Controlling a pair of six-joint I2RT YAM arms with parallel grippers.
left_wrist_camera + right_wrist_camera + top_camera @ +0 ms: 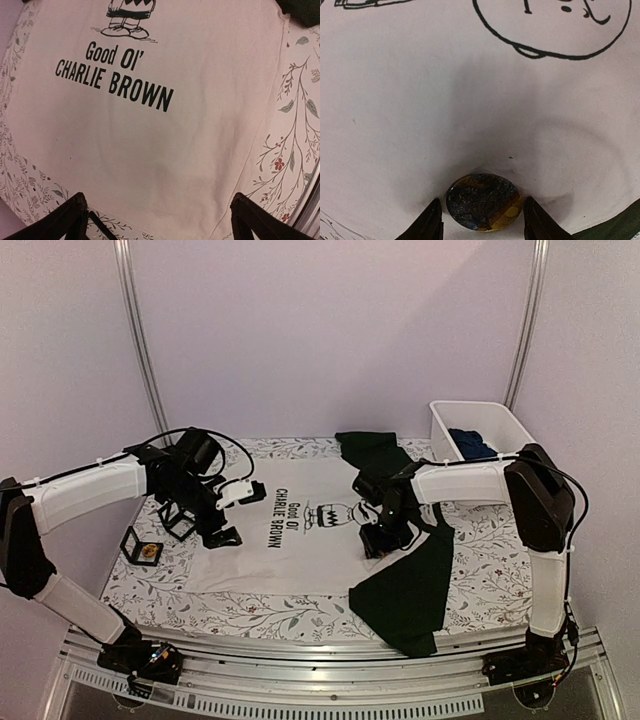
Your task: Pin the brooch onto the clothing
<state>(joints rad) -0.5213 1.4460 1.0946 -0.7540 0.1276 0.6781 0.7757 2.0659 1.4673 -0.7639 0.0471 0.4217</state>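
Observation:
The white T-shirt (300,530) with dark sleeves lies flat on the floral cloth, its "Good Ol' Charlie Brown" print (115,75) facing up. The round dark blue and gold brooch (484,201) rests on the white chest fabric below the cartoon face, and the fabric dents around it. My right gripper (482,202) has its fingers close against both sides of the brooch; it also shows in the top view (378,540). My left gripper (159,196) is open wide and empty above the shirt's lower hem, and it shows in the top view too (222,530).
A small black open box (143,547) sits on the cloth left of the shirt. A white bin (495,418) at the back right holds a dark blue garment (472,445). One dark sleeve (405,590) spreads toward the near edge.

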